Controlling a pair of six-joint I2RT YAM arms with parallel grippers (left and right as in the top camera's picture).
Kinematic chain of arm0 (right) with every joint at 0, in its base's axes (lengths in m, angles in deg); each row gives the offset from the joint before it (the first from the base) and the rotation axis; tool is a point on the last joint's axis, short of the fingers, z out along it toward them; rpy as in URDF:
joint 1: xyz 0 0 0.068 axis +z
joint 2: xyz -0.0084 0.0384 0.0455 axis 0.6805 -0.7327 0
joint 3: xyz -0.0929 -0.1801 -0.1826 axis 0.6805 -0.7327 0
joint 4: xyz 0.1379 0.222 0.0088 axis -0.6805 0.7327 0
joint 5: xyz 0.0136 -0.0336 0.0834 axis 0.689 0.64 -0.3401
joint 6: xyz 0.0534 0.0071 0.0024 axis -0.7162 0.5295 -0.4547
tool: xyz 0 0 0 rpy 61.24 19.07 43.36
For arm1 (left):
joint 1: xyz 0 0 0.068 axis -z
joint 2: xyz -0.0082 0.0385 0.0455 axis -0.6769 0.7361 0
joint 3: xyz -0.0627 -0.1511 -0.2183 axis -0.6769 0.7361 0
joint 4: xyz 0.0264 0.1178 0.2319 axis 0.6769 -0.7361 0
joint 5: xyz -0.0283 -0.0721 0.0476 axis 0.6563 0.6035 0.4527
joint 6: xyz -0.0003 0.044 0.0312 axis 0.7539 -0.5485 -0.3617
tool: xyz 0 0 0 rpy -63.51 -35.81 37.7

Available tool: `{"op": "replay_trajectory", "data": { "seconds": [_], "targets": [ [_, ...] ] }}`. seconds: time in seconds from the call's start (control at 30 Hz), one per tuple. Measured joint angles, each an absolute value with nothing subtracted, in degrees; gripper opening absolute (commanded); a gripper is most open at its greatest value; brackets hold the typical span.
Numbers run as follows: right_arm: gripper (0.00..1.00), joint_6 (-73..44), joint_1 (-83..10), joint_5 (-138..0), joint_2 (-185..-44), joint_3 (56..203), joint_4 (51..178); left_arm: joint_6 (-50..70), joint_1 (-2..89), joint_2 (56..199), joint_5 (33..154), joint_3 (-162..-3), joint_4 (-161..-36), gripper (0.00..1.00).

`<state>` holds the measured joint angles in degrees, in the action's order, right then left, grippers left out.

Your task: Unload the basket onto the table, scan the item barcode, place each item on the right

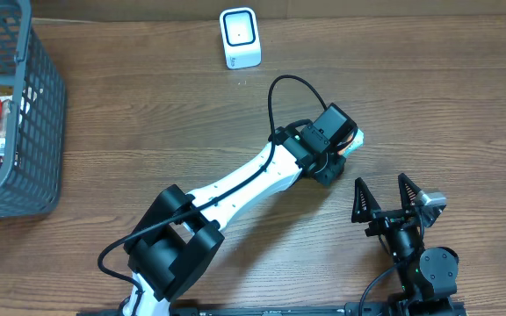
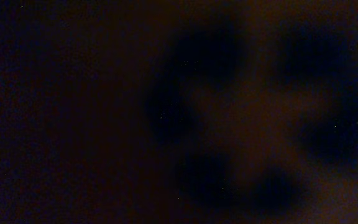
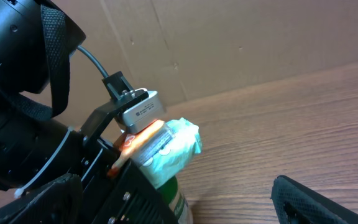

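L gripper [image 1: 344, 149] tight on pale-green pack [image 3: 176, 146], label print illegible; R gripper [image 1: 382, 198], jaws wide apart, empty.

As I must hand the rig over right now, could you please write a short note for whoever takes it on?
Left end effector: down on the item mid-table; jaws closed on it, though its wrist view is dark.
Right end effector: open, empty, close to the item.
Scanner: upright at the far edge, well away from the item.
Done: item reached.
Left: lift it and show its barcode to the scanner.
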<state>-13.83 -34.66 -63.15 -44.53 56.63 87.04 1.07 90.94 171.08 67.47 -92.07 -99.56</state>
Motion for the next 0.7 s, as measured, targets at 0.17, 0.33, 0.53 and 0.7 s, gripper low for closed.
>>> {"op": "replay_trajectory", "data": {
  "seconds": [0.17,0.33,0.53,0.7],
  "targets": [
    [1.0,-13.86,-34.66,-63.15,-44.5,56.63,87.04,1.18,90.92,171.17,68.06,-92.07,-97.7,0.19],
    [1.0,-13.9,-34.66,-63.15,-44.5,56.63,87.04,0.55,91.4,172.13,68.37,-92.07,-97.64,0.22],
    [1.0,-13.86,-34.66,-63.15,-44.5,56.63,87.02,0.55,92.14,174.03,68.39,-92.05,-97.7,0.35],
    [1.0,-13.86,-34.66,-63.17,-44.53,56.63,87.02,0.55,92.14,174.03,68.39,-92.05,-97.61,0.57]
  ]
}}
